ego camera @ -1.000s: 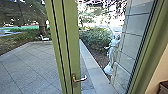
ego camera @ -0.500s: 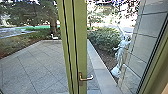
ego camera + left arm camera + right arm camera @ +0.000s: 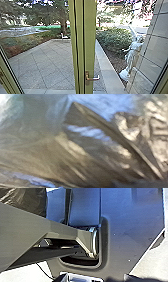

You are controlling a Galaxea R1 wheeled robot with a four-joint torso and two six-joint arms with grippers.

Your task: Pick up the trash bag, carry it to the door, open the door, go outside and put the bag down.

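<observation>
Handle (image 3: 92,78): jutting from the door (image 3: 89,40), its lever pointing right in the head view.
Door: apparently standing closed at the handle, with glass showing the yard.
Bag (image 3: 95,151): dark, glossy plastic, creasing close to the left wrist camera; probably staying this side of the handle.
Left pincer: possibly gripping the bag, but I cannot tell.
Right pincer: clenching or sitting released, I cannot tell which.
Paving (image 3: 50,67): spreading out beyond the handle.
Statue (image 3: 132,57): standing beyond and right of the handle.
Stage: probably waiting on the opening, with the bag needing to go past the handle.
Risk 1: the bag tearing or slipping, if its thin plastic is snagging near the handle.
Risk 2: the lever springing back, if a push on the handle is landing off-centre.
Risk 3: the base bumping the door, if the robot is driving in before the handle is fully turning.
Risk 4: the bag jamming beside the handle, if its bulk is swinging sideways.
</observation>
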